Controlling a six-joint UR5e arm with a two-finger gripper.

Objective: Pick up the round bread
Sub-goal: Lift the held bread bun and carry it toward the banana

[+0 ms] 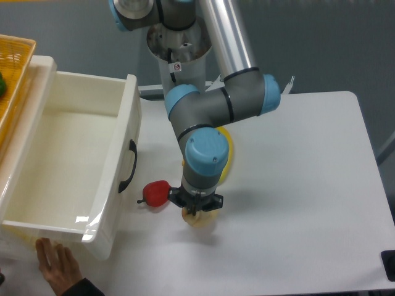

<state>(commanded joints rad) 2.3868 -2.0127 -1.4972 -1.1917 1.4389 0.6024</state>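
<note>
One bent arm points its claw [198, 214] down, clamped on the round bread [199, 217].

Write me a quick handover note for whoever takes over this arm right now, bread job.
Gripper: straight above the round bread, hiding most of it; whether the fingers are shut on it cannot be told.
Bread: low over the table, just right of the red pepper; lifted or resting, unclear.
Done: arm is at the bread.
Left: confirm the grip and lift clear.
Note: a person's hand is by the white drawer.

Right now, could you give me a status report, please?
Pincer on the round bread, grip unclear. Red pepper close beside it. A hand by the drawer.
</note>
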